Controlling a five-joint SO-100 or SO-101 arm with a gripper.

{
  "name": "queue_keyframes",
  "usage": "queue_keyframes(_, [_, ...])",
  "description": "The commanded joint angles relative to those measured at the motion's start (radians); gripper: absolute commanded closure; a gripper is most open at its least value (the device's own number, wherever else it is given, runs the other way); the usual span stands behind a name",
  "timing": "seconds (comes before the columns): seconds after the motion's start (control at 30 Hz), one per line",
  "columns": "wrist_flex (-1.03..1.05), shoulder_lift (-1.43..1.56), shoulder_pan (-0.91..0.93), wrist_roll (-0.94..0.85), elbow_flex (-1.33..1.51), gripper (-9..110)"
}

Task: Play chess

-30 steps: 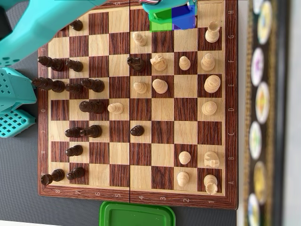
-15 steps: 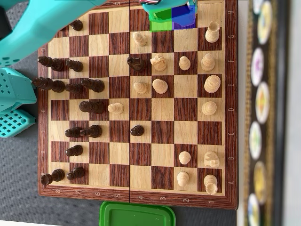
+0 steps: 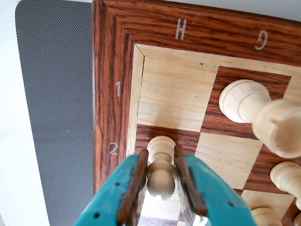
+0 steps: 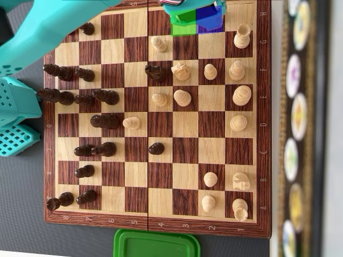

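Wood-grain chessboard (image 3: 113,56) with a dark frame, on grey mesh mat (image 3: 54,103). Teal gripper (image 3: 161,181) with brown-lined fingers (image 3: 134,186) clamped on a pale turned-wood pawn (image 3: 161,165), round head between the pads, base on the dark square by the "2" mark. Smooth, cream, bulbous.

A green plastic lid (image 4: 156,243) lies on the dark grey mat (image 4: 21,203), just beside the bottom edge of the overhead view. A blurred dark strip bearing pale oval markings (image 4: 298,115) runs along the right edge. In the wrist view, the textured mat (image 3: 54,108) shows a rounded corner against a white desk surface (image 3: 11,141)
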Motion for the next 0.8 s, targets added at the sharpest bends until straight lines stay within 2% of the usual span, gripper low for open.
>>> queue_keyframes(0.0, [-0.002,0.086,0.014,-0.009,-0.034,94])
queue_keyframes(0.43, [-0.003,0.221,0.011,-0.006,0.118,94])
queue_keyframes(0.77, [-0.012,0.402,0.005,0.002,0.359,94])
